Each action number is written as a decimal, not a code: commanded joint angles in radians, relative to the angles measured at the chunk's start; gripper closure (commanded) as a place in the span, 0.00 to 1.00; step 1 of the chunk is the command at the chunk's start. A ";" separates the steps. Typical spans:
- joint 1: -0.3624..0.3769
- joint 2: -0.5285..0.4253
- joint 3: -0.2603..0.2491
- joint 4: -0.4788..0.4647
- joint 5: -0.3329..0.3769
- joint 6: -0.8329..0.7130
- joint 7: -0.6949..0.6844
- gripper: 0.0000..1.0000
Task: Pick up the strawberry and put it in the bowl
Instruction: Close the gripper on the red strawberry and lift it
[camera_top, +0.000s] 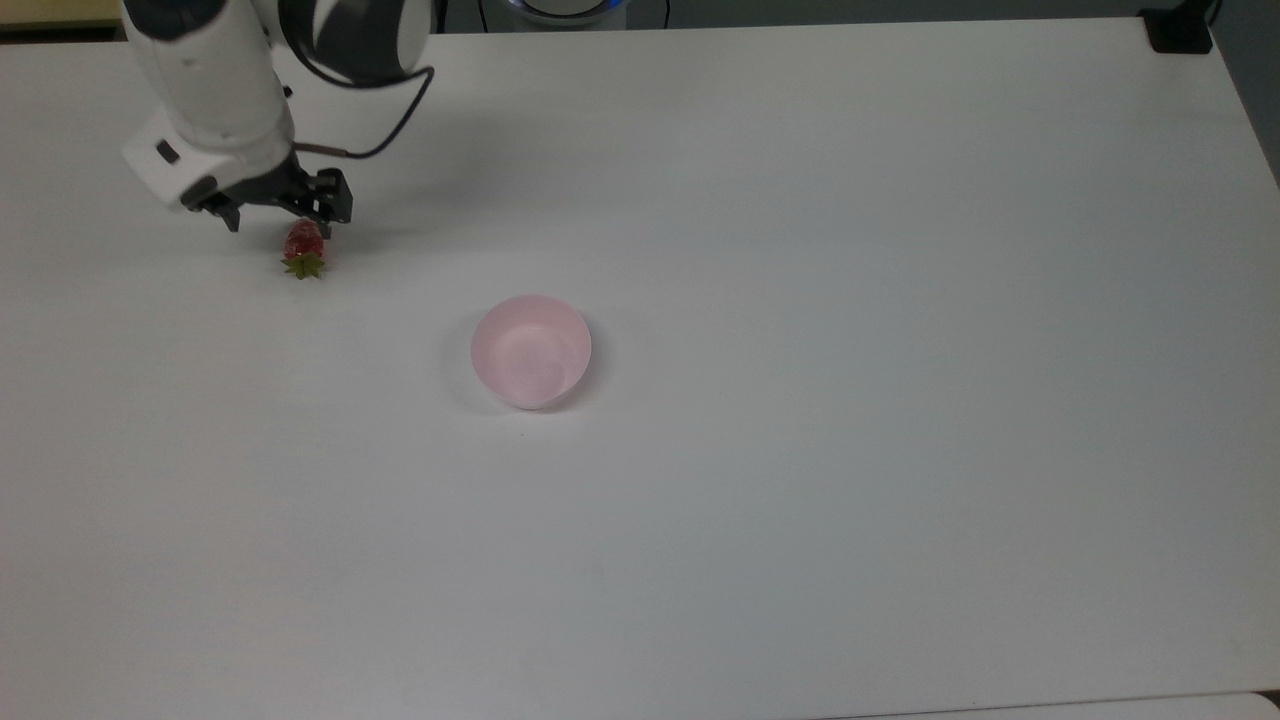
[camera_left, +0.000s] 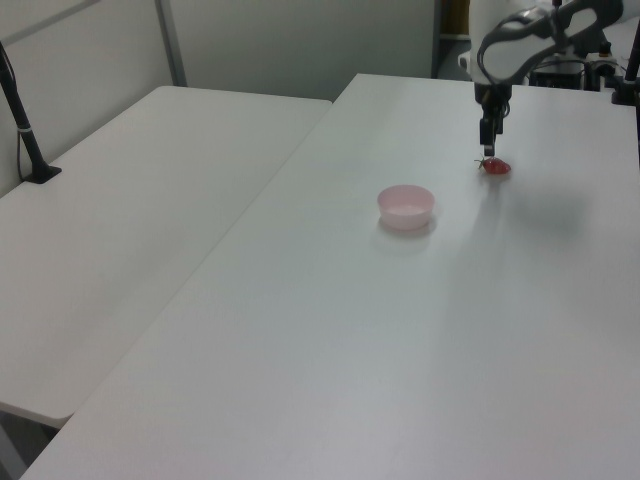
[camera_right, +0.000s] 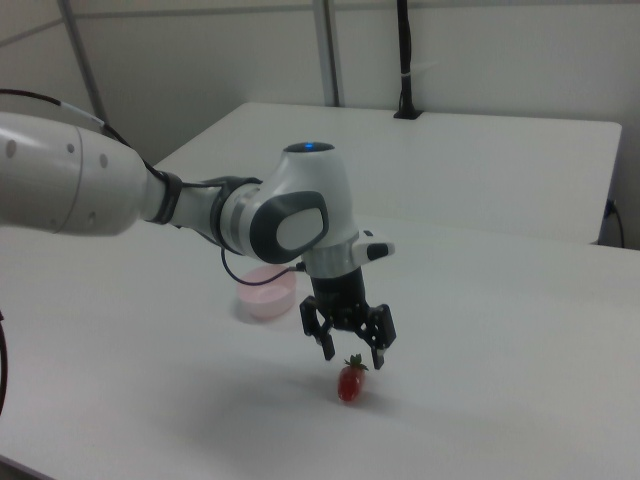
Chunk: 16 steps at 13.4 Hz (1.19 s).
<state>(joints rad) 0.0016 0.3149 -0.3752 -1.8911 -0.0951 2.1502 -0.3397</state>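
Observation:
The strawberry (camera_top: 303, 246) (camera_left: 495, 166) (camera_right: 350, 382), red with a green cap, lies on the white table (camera_top: 800, 500) at the top view's left. My gripper (camera_top: 281, 222) (camera_right: 353, 357) hangs open just above it, one finger (camera_right: 327, 347) on each side of the berry's cap end, not touching it. The pale pink bowl (camera_top: 531, 350) (camera_left: 406, 207) (camera_right: 266, 293) stands empty near the table's middle, to the lower right of the strawberry in the top view.
A second white table (camera_left: 130, 220) adjoins at the left view's left, with a black post (camera_left: 22, 125) clamped on it. Black clamps and equipment (camera_left: 560, 60) stand at the far table edge. Another black clamp (camera_top: 1178, 30) sits at the top view's upper right corner.

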 joint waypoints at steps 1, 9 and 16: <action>0.038 0.042 -0.013 -0.045 -0.041 0.090 -0.018 0.15; 0.037 0.036 -0.016 -0.039 -0.029 0.073 -0.065 0.71; 0.127 0.009 -0.021 0.233 0.149 -0.128 0.031 0.71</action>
<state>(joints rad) 0.0466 0.3324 -0.3823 -1.7209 0.0071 2.0731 -0.3759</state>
